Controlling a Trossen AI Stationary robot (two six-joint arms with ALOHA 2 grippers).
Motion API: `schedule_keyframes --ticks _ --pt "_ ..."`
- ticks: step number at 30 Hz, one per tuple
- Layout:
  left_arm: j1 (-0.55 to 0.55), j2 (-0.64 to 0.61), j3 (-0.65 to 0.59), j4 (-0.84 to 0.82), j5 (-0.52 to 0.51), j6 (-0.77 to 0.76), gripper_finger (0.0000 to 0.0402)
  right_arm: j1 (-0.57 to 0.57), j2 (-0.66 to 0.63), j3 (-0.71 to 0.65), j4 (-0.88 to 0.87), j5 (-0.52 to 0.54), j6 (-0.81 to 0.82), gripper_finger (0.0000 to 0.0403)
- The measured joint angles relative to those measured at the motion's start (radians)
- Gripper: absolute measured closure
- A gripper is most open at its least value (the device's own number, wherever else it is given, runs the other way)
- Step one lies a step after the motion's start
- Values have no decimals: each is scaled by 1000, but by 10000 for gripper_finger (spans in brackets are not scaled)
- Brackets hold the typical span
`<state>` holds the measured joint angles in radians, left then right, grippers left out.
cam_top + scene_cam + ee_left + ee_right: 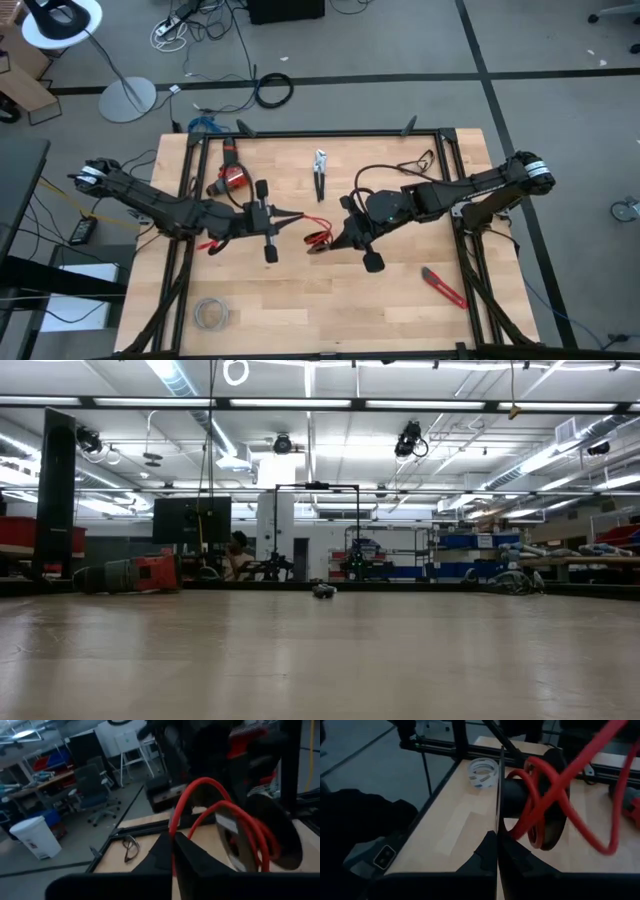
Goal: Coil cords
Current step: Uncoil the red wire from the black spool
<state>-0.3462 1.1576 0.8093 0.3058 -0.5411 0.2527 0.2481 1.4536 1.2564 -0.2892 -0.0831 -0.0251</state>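
The cord is a thin bright red wire [318,236], hanging in loops above the middle of the table between my two grippers. My left gripper [303,217] reaches in from the table's left and is shut on the wire. My right gripper [334,240] comes from the right and is also shut, right at the loops. In the left wrist view the red wire [210,795] arches up out of the fingers. In the right wrist view the wire [545,795] crosses over itself in several loops. The low view shows neither gripper. My left gripper pinches the red wire between its two shut fingers, where the strand leaves them [173,836]. The fingers lie level and come from the table's left. From there the wire rises in slack loops, clear of the table. My right gripper is shut on the rim of the black spool that carries the wire, slanting down from the table's right. Its own fingertips hide the place of contact. The loops stand beyond the fingers, clear of the table.
Pliers [320,172] lie at the far middle and a red tool [232,178] at the far left. A pair of glasses lies at the far right, a red knife [443,287] near right, and a tape roll [210,313] near left.
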Motion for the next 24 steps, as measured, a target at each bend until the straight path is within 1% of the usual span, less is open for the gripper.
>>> schedule_keyframes --ticks 4,10,17,20,24 --pt "16 -3 0 19 -6 -1 399 2 0 0 0 -5 -1 403" --pt "62 -3 0 -4 -78 -102 399 1 0 0 2 -13 -12 403" --pt "107 11 0 -135 -79 -239 400 7 0 0 59 -35 -54 403" --pt "118 38 0 -192 -77 -289 400 7 0 0 102 -59 -77 403" --pt "119 77 0 -237 -75 -329 400 7 1 0 132 -61 -94 403"
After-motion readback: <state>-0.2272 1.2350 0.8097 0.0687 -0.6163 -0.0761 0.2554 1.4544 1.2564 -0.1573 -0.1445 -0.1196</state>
